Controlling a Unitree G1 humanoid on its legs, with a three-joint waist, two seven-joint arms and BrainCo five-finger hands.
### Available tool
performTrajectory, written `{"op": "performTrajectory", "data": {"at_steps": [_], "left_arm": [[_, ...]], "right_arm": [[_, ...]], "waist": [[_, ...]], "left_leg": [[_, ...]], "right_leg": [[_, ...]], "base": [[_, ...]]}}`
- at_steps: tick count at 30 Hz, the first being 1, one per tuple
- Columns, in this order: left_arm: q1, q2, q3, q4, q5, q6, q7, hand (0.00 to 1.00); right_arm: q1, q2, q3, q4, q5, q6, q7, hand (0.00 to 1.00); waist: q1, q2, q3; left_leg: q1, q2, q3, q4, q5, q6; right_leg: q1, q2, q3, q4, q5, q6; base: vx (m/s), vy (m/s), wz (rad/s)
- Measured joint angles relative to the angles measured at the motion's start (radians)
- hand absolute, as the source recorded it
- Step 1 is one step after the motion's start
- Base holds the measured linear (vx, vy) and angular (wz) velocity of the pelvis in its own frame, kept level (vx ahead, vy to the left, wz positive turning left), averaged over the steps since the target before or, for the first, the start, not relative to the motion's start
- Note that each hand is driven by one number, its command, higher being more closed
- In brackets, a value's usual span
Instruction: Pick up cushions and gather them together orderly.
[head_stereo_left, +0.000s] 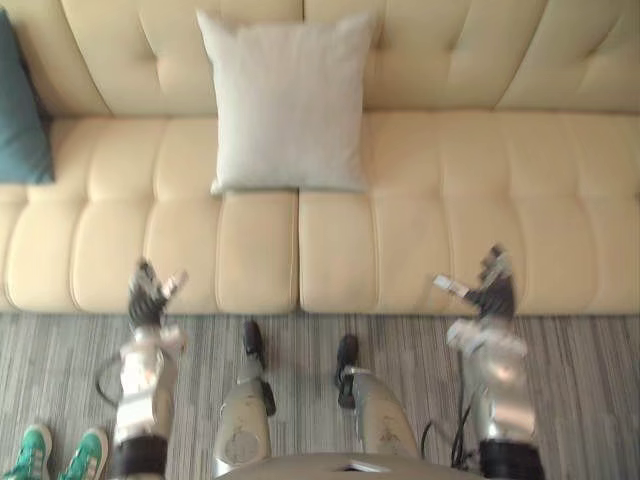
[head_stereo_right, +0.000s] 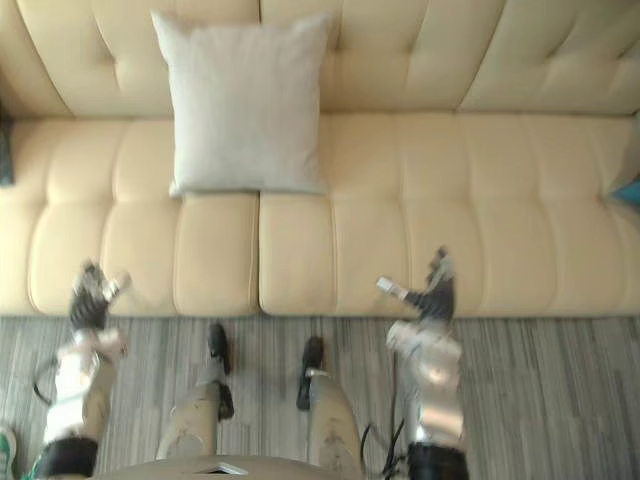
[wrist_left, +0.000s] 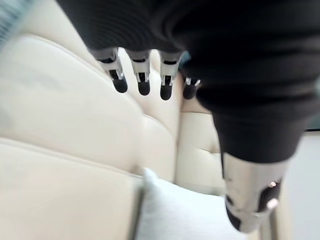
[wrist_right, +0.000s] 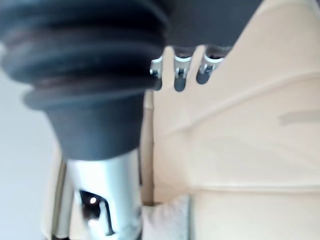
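Pale grey square cushion (head_stereo_left: 290, 100) upright against tufted cream sofa (head_stereo_left: 450, 200)

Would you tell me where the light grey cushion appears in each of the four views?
Left eye view: light grey cushion upright against the backrest, left of centre.
Right eye view: same, nearer the left edge.
Left wrist view: its pale corner against the upholstery.
Right wrist view: likewise, a pale corner.
Shared landmark: the cream sofa.

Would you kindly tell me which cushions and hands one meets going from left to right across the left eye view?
teal cushion → left hand → light grey cushion → right hand
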Motion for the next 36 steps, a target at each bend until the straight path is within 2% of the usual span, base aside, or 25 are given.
{"op": "performTrajectory", "data": {"at_steps": [4,9,14,15,18,22,24,25,26,27,28,29,30,31,32,33,34,35,36], "left_arm": [[0.076,-0.069,0.018,0.219,0.113,0.029,-0.047,0.00],[0.057,-0.139,0.099,0.527,0.204,0.058,-0.040,0.00],[0.017,-0.111,0.101,0.625,0.242,0.059,-0.029,0.00],[0.007,-0.098,0.098,0.651,0.261,0.064,-0.026,0.00],[-0.006,-0.081,0.091,0.668,0.281,0.064,-0.021,0.00],[-0.045,-0.060,0.089,0.665,0.276,0.064,0.001,0.00],[-0.065,-0.060,0.087,0.657,0.275,0.065,0.003,0.00],[-0.065,-0.066,0.092,0.643,0.275,0.065,0.003,0.00],[-0.063,-0.073,0.098,0.627,0.275,0.065,0.010,0.00],[-0.060,-0.070,0.092,0.611,0.275,0.063,0.017,0.00],[-0.057,-0.068,0.091,0.605,0.274,0.064,0.021,0.00],[-0.042,-0.059,0.092,0.591,0.270,0.063,0.025,0.00],[-0.036,-0.056,0.093,0.589,0.264,0.063,0.026,0.00],[-0.033,-0.062,0.095,0.589,0.256,0.065,0.028,0.00],[-0.033,-0.072,0.094,0.588,0.255,0.064,0.028,0.00],[-0.038,-0.086,0.084,0.585,0.238,0.064,0.035,0.00],[-0.040,-0.088,0.078,0.586,0.236,0.064,0.036,0.00],[-0.040,-0.092,0.058,0.585,0.236,0.064,0.042,0.00],[-0.036,-0.094,0.058,0.586,0.235,0.064,0.044,0.00]], "right_arm": [[0.069,0.061,0.063,0.195,-0.070,0.010,0.056,0.00],[0.060,0.097,0.064,0.478,-0.178,0.025,0.065,0.00],[0.024,0.083,0.057,0.658,-0.225,0.029,0.065,0.00],[0.005,0.074,0.048,0.713,-0.225,0.033,0.064,0.00],[-0.018,0.057,0.030,0.781,-0.226,0.037,0.061,0.00],[-0.084,0.056,0.040,0.802,-0.226,0.050,0.058,0.00],[-0.086,0.056,0.064,0.796,-0.226,0.050,0.057,0.00],[-0.089,0.051,0.062,0.794,-0.226,0.052,0.058,0.00],[-0.094,0.059,0.063,0.792,-0.226,0.053,0.056,0.00],[-0.082,0.066,0.063,0.796,-0.226,0.053,0.057,0.00],[-0.080,0.067,0.063,0.796,-0.226,0.052,0.056,0.00],[-0.072,0.070,0.064,0.806,-0.227,0.052,0.056,0.00],[-0.078,0.071,0.065,0.807,-0.229,0.052,0.055,0.00],[-0.098,0.070,0.069,0.801,-0.239,0.050,0.049,0.00],[-0.106,0.066,0.070,0.800,-0.244,0.050,0.042,0.00],[-0.128,0.052,0.078,0.799,-0.244,0.051,0.023,0.00],[-0.134,0.047,0.082,0.800,-0.244,0.051,0.021,0.00],[-0.136,0.037,0.084,0.800,-0.244,0.051,0.017,0.00],[-0.131,0.037,0.084,0.800,-0.245,0.052,0.016,0.00]], "waist": [[-0.001,0.017,-0.076],[0.000,0.018,-0.146],[-0.013,0.010,-0.162],[-0.025,0.011,-0.169],[-0.029,-0.002,-0.162],[-0.021,-0.029,-0.087],[-0.022,-0.045,-0.068],[-0.011,-0.033,-0.064],[-0.012,-0.024,-0.053],[-0.013,-0.025,-0.050],[-0.015,-0.030,-0.053],[-0.008,-0.052,-0.064],[-0.001,-0.067,-0.072],[0.009,-0.062,-0.077],[0.015,-0.050,-0.079],[0.028,-0.026,-0.074],[0.028,-0.017,-0.069],[0.024,0.008,-0.050],[0.023,0.010,-0.047]], "left_leg": [[0.081,-0.004,0.021,0.000,-0.028,0.000],[0.170,-0.010,0.045,-0.001,-0.060,-0.005],[0.226,-0.019,0.044,-0.006,-0.085,-0.013],[0.237,-0.025,0.044,-0.006,-0.092,-0.016],[0.248,-0.032,0.048,0.000,-0.088,-0.012],[0.256,-0.032,0.077,0.005,-0.088,-0.010],[0.205,-0.033,0.089,0.081,-0.118,0.015],[0.189,-0.012,0.099,0.092,-0.130,0.031],[0.178,-0.010,0.101,0.110,-0.134,0.037],[0.183,-0.015,0.084,0.123,-0.135,0.041],[0.183,-0.020,0.075,0.126,-0.133,0.043],[0.175,-0.035,0.069,0.136,-0.111,0.036],[0.165,-0.040,0.073,0.142,-0.101,0.033],[0.133,-0.029,0.078,0.153,-0.085,0.025],[0.118,-0.020,0.079,0.155,-0.079,0.023],[0.074,0.002,0.077,0.159,-0.057,0.019],[0.064,0.007,0.075,0.157,-0.048,0.016],[0.060,0.023,0.067,0.143,-0.022,0.016],[0.068,0.024,0.065,0.130,-0.010,0.017]], "right_leg": [[0.097,0.000,0.003,-0.056,0.006,0.011],[0.199,0.004,0.028,-0.122,0.013,0.020],[0.273,0.009,0.052,-0.183,0.031,0.034],[0.292,0.007,0.056,-0.208,0.045,0.042],[0.305,0.005,0.068,-0.217,0.071,0.044],[0.262,0.000,0.082,-0.143,0.071,0.044],[0.215,-0.018,0.084,-0.098,0.079,0.055],[0.220,-0.026,0.080,-0.079,0.056,0.059],[0.173,-0.052,0.044,0.168,-0.059,0.027],[0.172,-0.081,0.018,0.353,-0.125,0.045],[0.187,-0.094,0.010,0.408,-0.140,0.055],[0.246,-0.127,0.003,0.438,-0.149,0.059],[0.268,-0.124,0.009,0.380,-0.183,0.087],[0.296,-0.089,0.006,0.266,-0.211,0.081],[0.303,-0.076,0.005,0.219,-0.213,0.078],[0.328,-0.042,-0.006,0.096,-0.215,0.072],[0.333,-0.033,-0.007,0.065,-0.215,0.070],[0.341,-0.013,-0.021,0.034,-0.188,0.048],[0.340,-0.011,-0.023,0.034,-0.185,0.046]], "base": [[0.08,0.014,-0.08],[0.08,0.024,-0.11],[0.08,0.018,-0.10],[0.10,0.021,-0.07],[0.12,0.021,-0.11],[0.00,0.017,-0.22],[-0.10,0.033,-0.14],[-0.12,0.023,-0.17],[-0.09,-0.026,0.06],[-0.06,-0.047,0.24],[-0.06,-0.125,0.41],[-0.06,-0.120,0.20],[-0.14,-0.216,0.03],[-0.13,-0.153,-0.19],[-0.19,-0.171,-0.26],[-0.16,-0.096,-0.19],[-0.29,-0.092,-0.11],[-0.27,-0.044,0.04],[-0.28,-0.023,0.06]]}}
